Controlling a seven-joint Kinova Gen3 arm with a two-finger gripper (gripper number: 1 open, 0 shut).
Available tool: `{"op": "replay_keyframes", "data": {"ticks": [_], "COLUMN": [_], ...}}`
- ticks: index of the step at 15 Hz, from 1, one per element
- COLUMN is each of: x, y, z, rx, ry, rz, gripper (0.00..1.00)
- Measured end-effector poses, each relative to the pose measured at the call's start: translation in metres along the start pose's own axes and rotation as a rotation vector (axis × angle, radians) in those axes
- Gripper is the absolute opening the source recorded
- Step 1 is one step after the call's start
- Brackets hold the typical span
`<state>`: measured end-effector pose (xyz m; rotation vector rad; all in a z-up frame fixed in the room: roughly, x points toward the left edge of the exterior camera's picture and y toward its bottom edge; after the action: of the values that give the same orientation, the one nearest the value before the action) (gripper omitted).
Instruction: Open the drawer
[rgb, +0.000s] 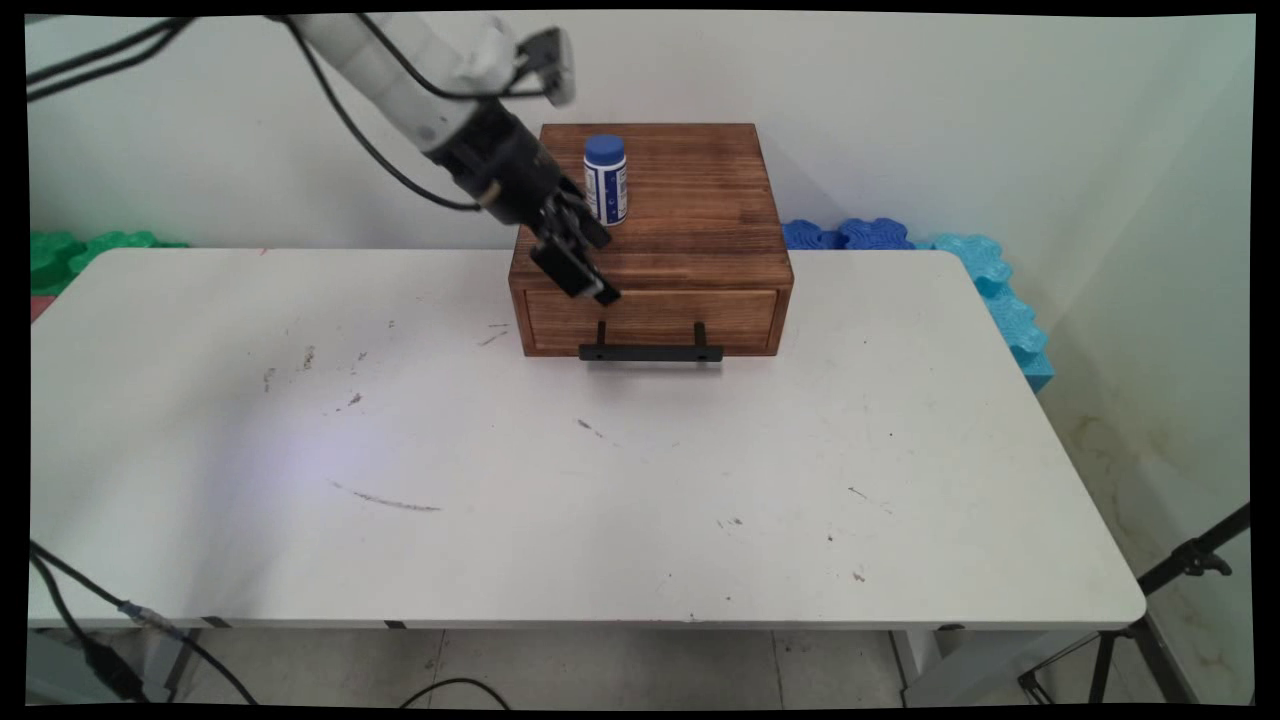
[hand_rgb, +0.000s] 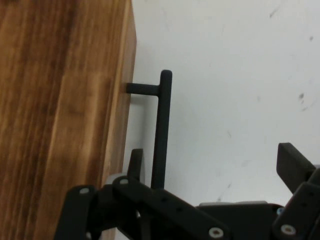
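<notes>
A brown wooden box (rgb: 690, 200) with one drawer (rgb: 650, 318) stands at the back of the white table (rgb: 600, 480). The drawer looks pushed in, and a black bar handle (rgb: 650, 352) runs along its front. On the box's top, near its left side, stands a small white bottle with a blue cap (rgb: 606, 180). My gripper (rgb: 585, 265) hangs open over the box's front left edge, just above the drawer. In the hand view, the handle (hand_rgb: 162, 130) lies between the spread fingers of the gripper (hand_rgb: 215, 165), close to the left finger (hand_rgb: 135, 160), with the box (hand_rgb: 60, 120) at the left. Nothing is held.
Blue foam mats (rgb: 990, 280) lie behind the table's right corner and green ones (rgb: 70, 255) behind its left. A black tripod (rgb: 1180, 580) stands at the lower right. Black cables (rgb: 100, 640) hang off the table's near left corner.
</notes>
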<state>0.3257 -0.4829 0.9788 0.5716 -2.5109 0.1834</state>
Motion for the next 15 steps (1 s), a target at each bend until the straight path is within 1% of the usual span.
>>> {"op": "replay_keyframes", "data": {"ticks": [3,4,8,15], "x": [0.009,0.011,0.015,0.017], "y": [0.003,0.004,0.008,0.014], "z": [0.031,0.040,0.067,0.109], "rx": [0.000,-0.001,-0.005,-0.001], "ry": [-0.077,-0.096,-0.149,-0.213], "rz": [0.067,0.083,0.124,0.178], "gripper": [1.00,1.00,1.00,1.00]}}
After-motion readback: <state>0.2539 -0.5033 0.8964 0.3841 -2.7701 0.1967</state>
